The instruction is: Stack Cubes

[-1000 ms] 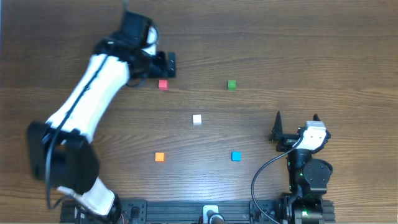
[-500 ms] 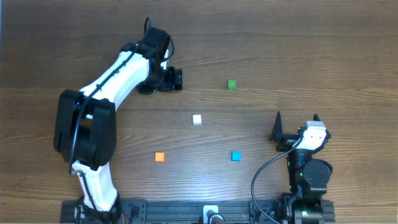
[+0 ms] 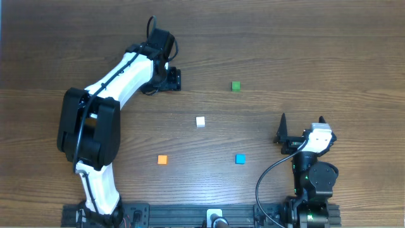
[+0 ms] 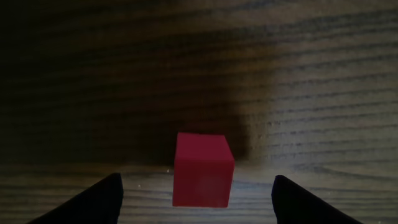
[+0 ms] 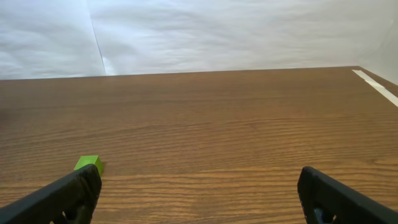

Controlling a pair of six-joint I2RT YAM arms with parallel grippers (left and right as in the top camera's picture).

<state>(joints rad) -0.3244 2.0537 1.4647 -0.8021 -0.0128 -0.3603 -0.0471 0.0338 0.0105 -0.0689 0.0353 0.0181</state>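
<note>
Left arm (image 3: pixel 120 73) reached across to the far left part of the tabletop (image 3: pixel 316 50). The left jaws were spread wide and set low over the red cube (image 4: pixel 203 169). In the left wrist view the cube sat flat on the wood between the two fingers with a clear gap on each side, so nothing was pinched yet. The wide spread and centred position looked like a set-up for closing on the cube's two side faces. From above, the wrist covered the red cube, so contact couldn't be judged there. The other cubes lay loose and well apart, none stacked: green cube (image 3: pixel 236 86) off to the right of the left jaws, white cube (image 3: pixel 200 121) near the middle, and orange cube (image 3: pixel 162 159) and blue cube (image 3: pixel 240 159) nearer the arm bases. That spacing left room to approach any one without bumping a neighbour. Right arm (image 3: pixel 313 158) sat folded near its base. The right jaws were spread and held nothing, clear of all the cubes, probably parked to keep the middle free. Its wrist view caught the green cube (image 5: pixel 89 164) farther out on the wood. Judged step: grasping the first cube. No stack had begun.
</note>
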